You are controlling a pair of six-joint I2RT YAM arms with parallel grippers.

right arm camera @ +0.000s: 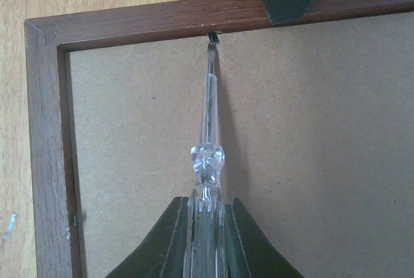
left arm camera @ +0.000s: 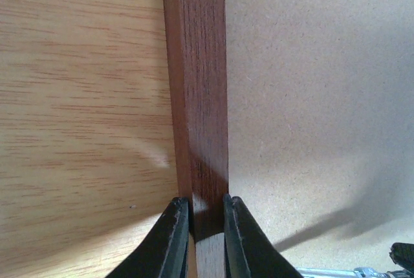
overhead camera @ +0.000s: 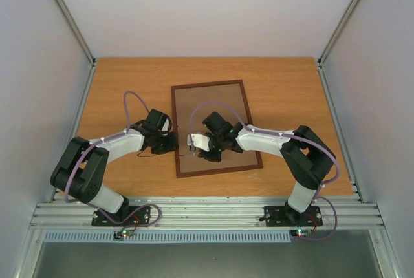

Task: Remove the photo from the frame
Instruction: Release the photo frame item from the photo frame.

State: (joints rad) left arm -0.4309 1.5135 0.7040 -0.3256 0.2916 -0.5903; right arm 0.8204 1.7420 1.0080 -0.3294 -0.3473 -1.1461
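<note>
Photo: not visible; judged to be shut under the backing board (overhead camera: pixel 217 106) inside the frame (overhead camera: pixel 207 84).
Frame: laid face down, plain brown back uppermost; a small metal tab (right arm camera: pixel 212 34) is seen at the inner edge of the frame's left rail; a second tab (right arm camera: pixel 74 220) is seen on the frame's near rail.
Screwdriver (right arm camera: pixel 207 155): blade tip set against the left-rail tab; shaft laid low over the backing board.
Right gripper (right arm camera: pixel 207 210): pinched on the screwdriver's clear handle, above the backing board.
Left gripper (left arm camera: pixel 206 210): fingers pressed onto the frame's left rail, one on each face.
Risk, slip: the blade may be forced off the tab by a steep or off-axis push; the backing board, and the photo beneath it, could then be gouged.
Risk, roll: the smooth round handle may turn in the narrow pinch; tip alignment would be lost.
Risk, shift: the frame may be slid or tipped by the prying force if the left-rail clamp is relaxed.
Risk, wood: the rail may be dented or split if the tab is levered too hard.
Table (overhead camera: pixel 291 90): light wood-grain top; flat, bare on all sides of the frame.
Room: white panels (overhead camera: pixel 194 6) behind and to both sides of the frame; a metal rail bed (overhead camera: pixel 207 213) on the near side, by which both arm bases are carried.
</note>
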